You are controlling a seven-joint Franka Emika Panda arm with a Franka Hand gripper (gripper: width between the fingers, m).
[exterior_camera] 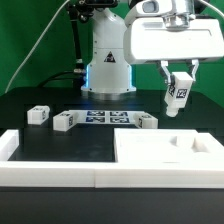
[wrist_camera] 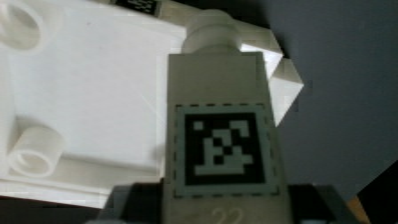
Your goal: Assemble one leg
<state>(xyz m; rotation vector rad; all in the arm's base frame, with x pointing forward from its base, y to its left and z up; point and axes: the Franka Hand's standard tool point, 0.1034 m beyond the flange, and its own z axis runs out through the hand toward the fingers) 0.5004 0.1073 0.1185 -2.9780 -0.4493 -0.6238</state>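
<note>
The gripper (exterior_camera: 178,80) sits in the upper right of the exterior view. Its two fingers are closed narrowly on the leg (exterior_camera: 177,97), which it grips by its upper part. The leg hangs below them, tilted slightly, with its black-and-white tag facing the camera. It hangs in the air, apart from the black table (exterior_camera: 60,140), above the far part of the tabletop (exterior_camera: 150,150), the big flat white piece in the lower right of that frame. In the wrist view the leg (wrist_camera: 222,130) fills the middle of the picture, its tag plain on the face and a narrower round end on the side away from the gripper (wrist_camera: 217,208). Beyond it lies the tabletop (wrist_camera: 107,100), with short round bosses standing on its surface. In the exterior view a loose leg (exterior_camera: 38,114) lies at middle left and another loose leg (exterior_camera: 65,121) is near it. The second one is just beside the left end of the marker board (exterior_camera: 105,118). A third loose leg (exterior_camera: 145,121) lies at the board's right end. A white rail (exterior_camera: 60,172) runs along the bottom of the frame.
</note>
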